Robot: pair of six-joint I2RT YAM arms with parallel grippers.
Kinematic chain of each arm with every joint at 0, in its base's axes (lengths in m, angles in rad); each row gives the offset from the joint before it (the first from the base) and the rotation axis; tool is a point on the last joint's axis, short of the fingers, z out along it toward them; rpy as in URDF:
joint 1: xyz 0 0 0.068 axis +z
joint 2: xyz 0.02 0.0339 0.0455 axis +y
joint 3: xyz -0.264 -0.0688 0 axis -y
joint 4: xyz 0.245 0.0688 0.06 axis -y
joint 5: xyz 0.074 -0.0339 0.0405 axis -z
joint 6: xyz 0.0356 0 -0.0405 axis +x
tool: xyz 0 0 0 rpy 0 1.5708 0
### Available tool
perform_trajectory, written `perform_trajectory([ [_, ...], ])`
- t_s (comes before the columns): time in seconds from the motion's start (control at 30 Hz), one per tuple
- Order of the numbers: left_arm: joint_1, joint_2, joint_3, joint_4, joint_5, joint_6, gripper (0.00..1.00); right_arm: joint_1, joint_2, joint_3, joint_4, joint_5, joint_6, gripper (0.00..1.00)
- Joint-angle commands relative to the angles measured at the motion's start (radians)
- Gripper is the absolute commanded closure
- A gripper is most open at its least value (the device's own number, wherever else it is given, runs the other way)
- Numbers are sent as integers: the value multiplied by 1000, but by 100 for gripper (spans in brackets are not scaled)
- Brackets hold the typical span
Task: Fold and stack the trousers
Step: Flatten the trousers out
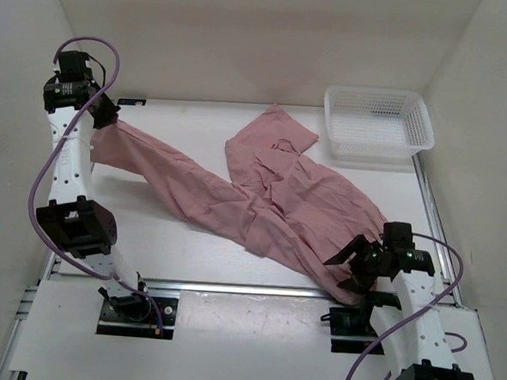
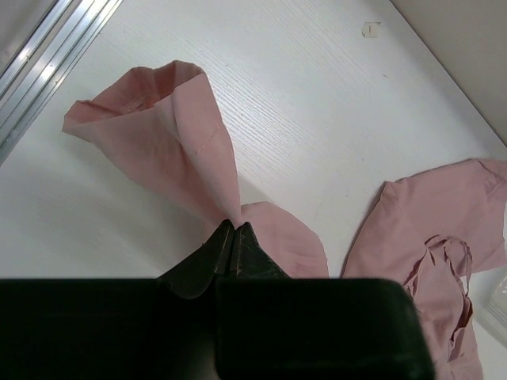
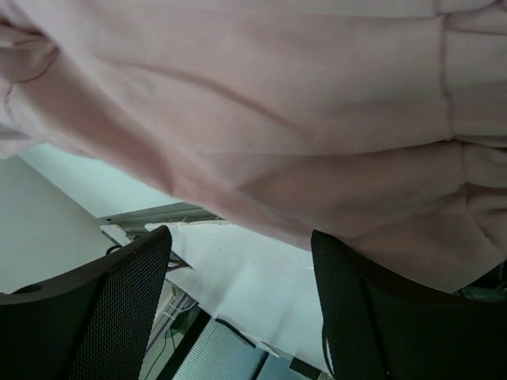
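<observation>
White surface [image 1: 189, 255], well lit. My left claw [image 1: 106, 115] is pinching one leg end of the trousers [image 1: 279, 200], arm stretched to the far-left corner. Right claw [image 1: 358, 264] is spread at the other leg end, arm folded low near its base. Trousers sprawl diagonally across; basket [image 1: 378, 120] far right.

White table [image 1: 181, 246] bears trousers [image 1: 270, 200], sprawled from left fingers [image 1: 106, 112] to right fingers [image 1: 346, 251]; basket [image 1: 377, 148] sits well beyond the right fingers.
</observation>
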Motion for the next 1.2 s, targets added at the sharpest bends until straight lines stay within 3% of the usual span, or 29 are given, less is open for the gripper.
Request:
perform_trajectory([
  [0.0, 4, -35, 27, 4, -4, 14, 90, 5, 60, -24, 20, 56, 9, 24],
  [0.27, 4, -24, 16, -5, -4, 24, 90, 16, 411, 114, 275, 208, 42, 32],
  [0.37, 15, -33, 7, -5, -4, 24, 90, 16, 578, 181, 339, 268, 56, 65],
  [0.4, 15, -33, -2, -5, -4, 24, 90, 16, 609, 209, 350, 285, 65, 92],
  [0.43, 30, -33, -2, -5, 5, 24, 90, 25, 637, 239, 350, 306, 65, 100],
  [0.57, 75, -23, 13, -5, 38, 24, 90, 38, 781, 475, 309, 450, 36, 100],
  [0.6, 75, -7, 48, -5, 50, 24, 90, 38, 801, 613, 287, 476, 22, 100],
  [0.7, 96, 57, 193, -37, 72, 24, 90, 28, 864, 825, 215, 550, -32, 100],
  [0.8, 117, 122, 348, -85, 85, 24, 90, 2, 915, 1078, 134, 550, -90, 100],
  [0.9, 148, 122, 352, -95, 95, 24, 90, -28, 924, 1201, 77, 539, -163, 100],
  [1.0, 176, 47, 205, -50, 67, 24, 90, -94, 864, 1171, 37, 565, -187, 100],
  [1.1, 194, -45, -64, 51, 49, 15, 90, -184, 774, 1024, 114, 529, -210, 99],
  [1.13, 203, -62, -197, 82, 49, 5, 90, -206, 774, 1004, 129, 498, -219, 86],
  [1.17, 204, -72, -246, 105, 62, 5, 90, -220, 790, 991, 150, 411, -234, 64],
])
